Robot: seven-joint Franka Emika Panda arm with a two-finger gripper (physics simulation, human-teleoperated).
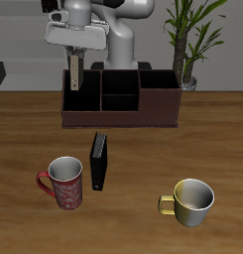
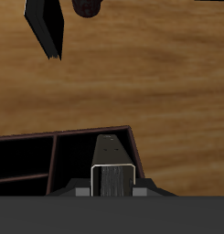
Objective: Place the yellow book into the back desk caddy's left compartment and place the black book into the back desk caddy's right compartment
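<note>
Hanging over the caddy (image 1: 120, 99), the gripper (image 1: 73, 77) is clenched on the yellow book (image 1: 73, 73), which it holds upright above the left compartment (image 1: 81, 95), the book's lower edge at about the level of the rim. From the wrist, the book (image 2: 112, 164) shows between the fingers, its pale top edge framed by the pads, with the compartment's dark floor (image 2: 26, 155) just beside it and the caddy's brown wall running past. The caddy stands near the table's (image 1: 24, 129) back edge. The black book (image 1: 99, 161) stands on edge just in front of it, apart from it, between the caddy and the table's front edge. A red mug (image 1: 63, 182) stands just beside the black book, and a yellowish mug (image 1: 190, 201) sits well apart, nearer the front edge. A potted plant (image 1: 187, 40) stands behind the caddy.
</note>
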